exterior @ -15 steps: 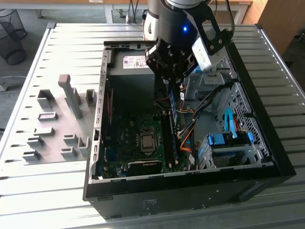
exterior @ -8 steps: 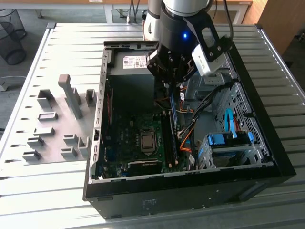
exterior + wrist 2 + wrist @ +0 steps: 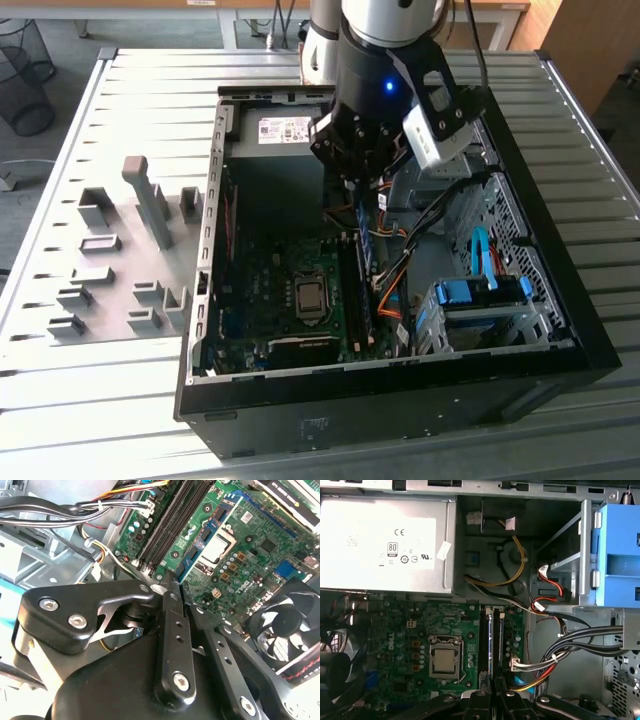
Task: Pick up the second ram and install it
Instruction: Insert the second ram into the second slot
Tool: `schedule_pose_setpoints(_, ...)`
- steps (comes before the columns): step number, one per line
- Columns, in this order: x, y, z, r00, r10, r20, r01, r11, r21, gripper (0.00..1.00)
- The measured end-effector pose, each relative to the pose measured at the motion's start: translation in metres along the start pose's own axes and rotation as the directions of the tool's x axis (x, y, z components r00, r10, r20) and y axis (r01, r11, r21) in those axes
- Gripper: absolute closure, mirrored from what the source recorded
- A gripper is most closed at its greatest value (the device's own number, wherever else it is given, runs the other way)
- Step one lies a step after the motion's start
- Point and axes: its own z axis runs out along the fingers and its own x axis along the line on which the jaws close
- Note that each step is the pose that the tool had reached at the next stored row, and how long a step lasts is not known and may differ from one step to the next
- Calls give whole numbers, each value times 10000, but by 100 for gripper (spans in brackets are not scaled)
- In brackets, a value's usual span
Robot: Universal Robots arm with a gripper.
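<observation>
Open computer case (image 3: 590, 345) lying on a slatted table (image 3: 100, 380), with a tray of fixtures (image 3: 120, 260) on the table at the exterior view's left of the case. Inside the case: motherboard (image 3: 290, 300) on the floor, power supply (image 3: 275, 135) behind it at the far end, drive cage (image 3: 480, 305) at the exterior view's right. Gripper (image 3: 362, 190) above the memory slots (image 3: 358, 300), holding the second ram (image 3: 366, 245) upright over them, between the processor socket (image 3: 311, 297) and the cable bundle (image 3: 425, 225).

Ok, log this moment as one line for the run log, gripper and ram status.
gripper: shut on second ram | place: over motherboard memory slots, inside open PC case | ram: edge-on, above slots, not visibly seated
</observation>
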Motion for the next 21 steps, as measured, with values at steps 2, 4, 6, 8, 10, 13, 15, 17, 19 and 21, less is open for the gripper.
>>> schedule_pose_setpoints(2,-1,-1,37,10000,3,-1,-3,10000,1,86)
schedule_pose_setpoints(4,0,-1,68,10000,5,0,-5,10000,1,86)
schedule_pose_setpoints(6,0,-2,73,10000,6,-1,-6,10000,3,86)
schedule_pose_setpoints(8,0,-2,79,10000,6,0,-6,10000,1,86)
schedule_pose_setpoints(10,0,-2,92,10000,5,0,-5,10000,-1,86)
schedule_pose_setpoints(13,1,-3,127,10000,8,-11,-8,10000,1,86)
schedule_pose_setpoints(15,1,-3,164,10000,13,-13,-13,10000,2,86)
schedule_pose_setpoints(17,1,-3,193,10000,18,-12,-18,10000,1,86)
schedule_pose_setpoints(19,1,-4,222,10000,20,-13,-20,10000,1,86)
schedule_pose_setpoints(21,2,-5,252,10000,20,-12,-20,10000,0,86)
